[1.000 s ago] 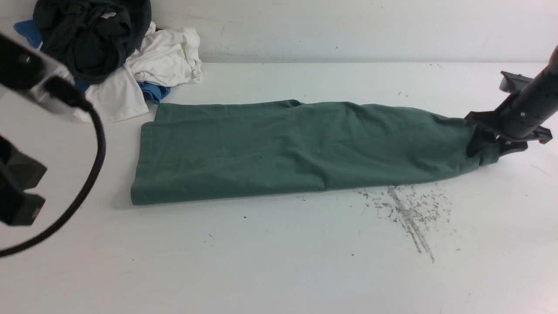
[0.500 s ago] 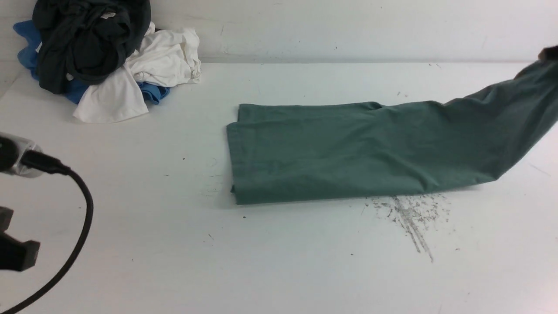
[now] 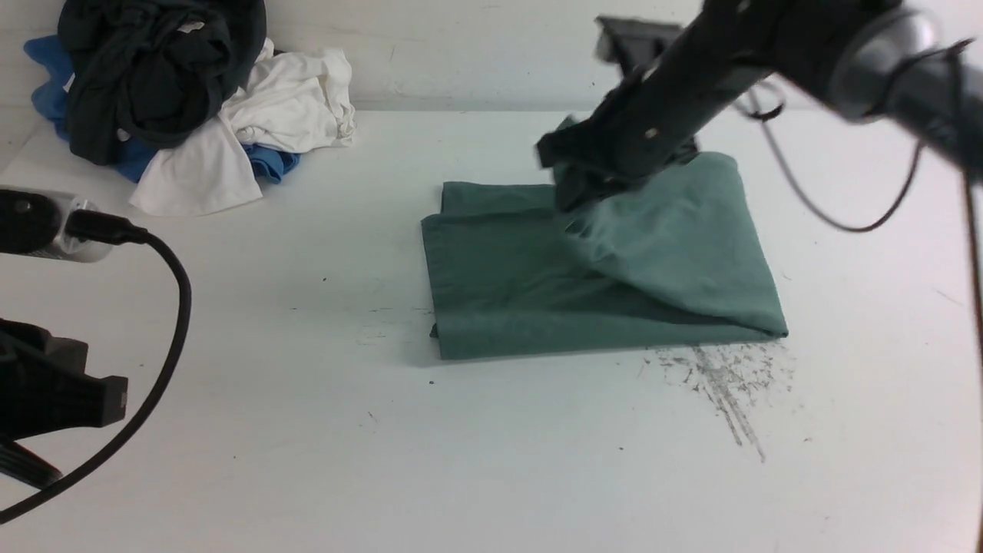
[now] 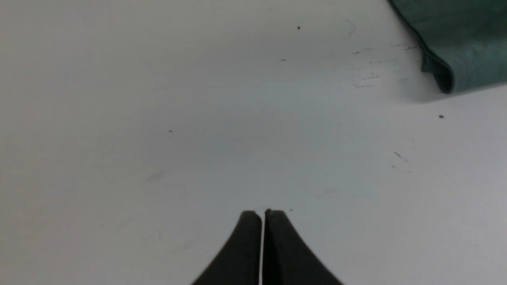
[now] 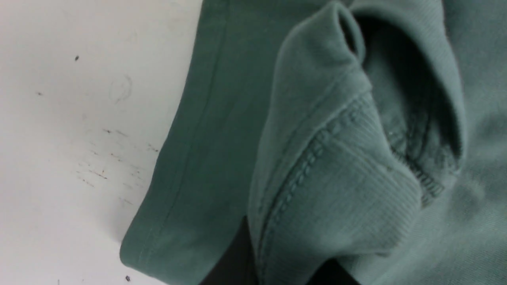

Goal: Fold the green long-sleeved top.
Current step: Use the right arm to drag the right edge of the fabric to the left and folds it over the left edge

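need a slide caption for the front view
Right gripper carries one end of the green top over itself on the white table.

Right arm [image 3: 768, 54] stretched in from the upper right, angled down and toward the left. Right gripper [image 3: 584, 180] at its low end, pinched tight on a bunched ribbed edge of the green long-sleeved top [image 3: 691, 246], dark fingers [image 5: 233, 261] just showing under the cloth. Left arm [image 3: 46, 384] low at the near left edge. Left gripper [image 4: 262, 237] with jaws pressed together, holding nothing.
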Tool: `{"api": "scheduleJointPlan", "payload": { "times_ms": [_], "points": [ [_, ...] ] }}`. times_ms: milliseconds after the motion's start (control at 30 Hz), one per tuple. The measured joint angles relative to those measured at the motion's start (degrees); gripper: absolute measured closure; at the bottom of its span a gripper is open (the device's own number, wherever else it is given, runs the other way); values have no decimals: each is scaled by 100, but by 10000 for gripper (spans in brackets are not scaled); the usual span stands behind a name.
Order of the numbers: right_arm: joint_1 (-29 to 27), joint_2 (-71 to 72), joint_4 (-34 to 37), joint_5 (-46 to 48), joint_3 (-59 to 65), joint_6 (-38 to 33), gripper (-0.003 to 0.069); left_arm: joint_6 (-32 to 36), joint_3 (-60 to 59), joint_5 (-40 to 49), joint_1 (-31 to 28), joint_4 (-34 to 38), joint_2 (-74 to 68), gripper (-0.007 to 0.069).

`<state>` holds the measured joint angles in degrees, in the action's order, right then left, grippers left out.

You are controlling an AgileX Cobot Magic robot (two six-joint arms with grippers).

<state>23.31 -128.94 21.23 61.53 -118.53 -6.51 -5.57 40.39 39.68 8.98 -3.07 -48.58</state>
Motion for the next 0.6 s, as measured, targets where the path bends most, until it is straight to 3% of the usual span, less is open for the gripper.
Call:
{"api": "scheduleJointPlan", "payload": {
  "times_ms": [300, 600],
  "points": [
    [267, -529, 242, -369, -17, 245, 622, 0, -56, 122, 0, 82, 0, 631],
    [466, -429, 1049, -760, -343, -337, 619, 0, -104, 36, 0, 97, -85, 631]
  ]
}}
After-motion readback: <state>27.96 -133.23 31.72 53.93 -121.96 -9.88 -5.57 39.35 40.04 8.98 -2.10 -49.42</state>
